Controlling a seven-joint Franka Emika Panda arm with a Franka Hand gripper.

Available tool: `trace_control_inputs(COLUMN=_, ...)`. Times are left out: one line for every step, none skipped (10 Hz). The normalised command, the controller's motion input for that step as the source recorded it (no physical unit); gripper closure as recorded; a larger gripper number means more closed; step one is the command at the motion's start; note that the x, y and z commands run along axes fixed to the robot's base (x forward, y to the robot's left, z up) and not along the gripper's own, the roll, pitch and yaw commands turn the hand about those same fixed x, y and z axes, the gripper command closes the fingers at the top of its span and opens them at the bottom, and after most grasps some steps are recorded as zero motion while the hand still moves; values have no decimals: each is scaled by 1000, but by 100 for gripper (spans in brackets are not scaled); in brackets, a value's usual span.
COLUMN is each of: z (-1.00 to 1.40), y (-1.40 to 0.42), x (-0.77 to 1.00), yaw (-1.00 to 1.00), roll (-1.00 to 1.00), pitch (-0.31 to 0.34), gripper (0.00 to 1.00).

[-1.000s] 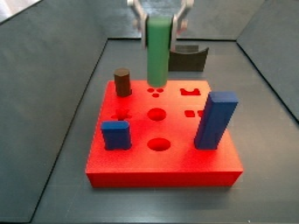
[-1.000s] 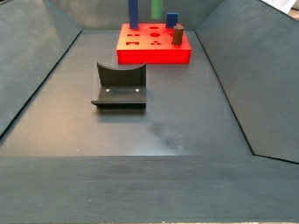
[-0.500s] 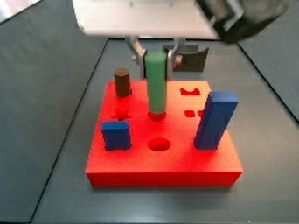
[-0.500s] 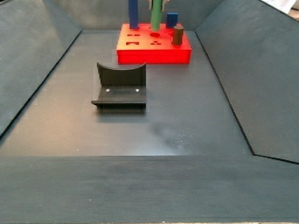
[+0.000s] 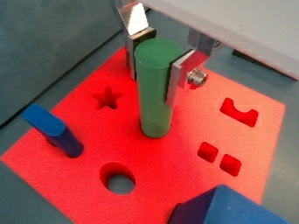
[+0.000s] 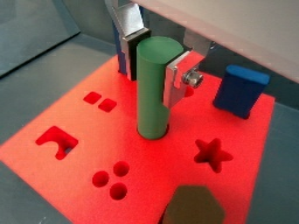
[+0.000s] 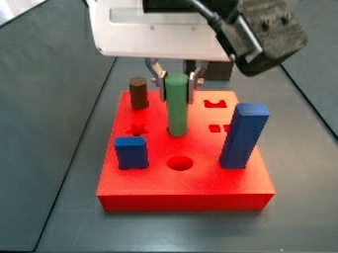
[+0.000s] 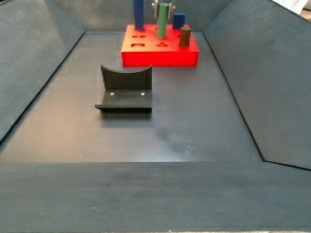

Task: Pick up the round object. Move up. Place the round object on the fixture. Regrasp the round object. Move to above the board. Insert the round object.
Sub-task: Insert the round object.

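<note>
The green peg (image 5: 156,87) stood upright with its lower end down in a round hole near the middle of the red board (image 5: 176,162), upper end pinched between the gripper's (image 5: 160,54) silver fingers (image 6: 177,77), one plate on each side. In both wrist views the peg's foot hid the hole it sat in, so how deep it went was anyone's guess. In a side view the gripper (image 7: 173,71) hung right over the board (image 7: 185,193), with the big white wrist housing blocking part of the fixture.

Around the peg: a star hole (image 5: 107,97), a crown-shaped cutout (image 5: 239,110), two little square holes and an open round hole (image 5: 117,178) toward the board's edge. The short blue block (image 7: 129,151) and tall blue block (image 7: 243,134) stood near the front corners, the brown cylinder (image 7: 138,94) at a back corner, all apart from the peg.

The fixture (image 8: 124,89) sat on the grey floor, well apart from the board (image 8: 161,47), lots of bare floor around. No readable writing anywhere.
</note>
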Motion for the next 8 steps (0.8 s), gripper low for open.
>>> trace_control_inputs(z=-431, y=0, x=11, yaw=0, roll=114, pitch=1, gripper=100)
trace_control_inputs(z=-649, y=-49, x=91, yaw=0, roll=157, pitch=0, gripper=100)
trace_control_inputs(z=-689, y=-129, x=120, yaw=0, roll=146, pitch=-11, gripper=100)
trace_control_inputs(z=-626, y=-89, x=143, yaw=0, roll=57, pitch=-111, gripper=100)
trace_control_inputs(z=-546, y=-177, x=117, yaw=0, roll=67, pitch=-150, gripper=100)
trace_control_inputs(z=-237, y=0, x=111, yaw=-26, roll=-9, pitch=-140, gripper=100)
trace_control_inputs(z=0, y=0, x=-11, yaw=0, roll=0, pitch=-17, gripper=100)
trace_control_inputs(z=0, y=0, x=0, yaw=0, roll=0, pitch=0, gripper=100)
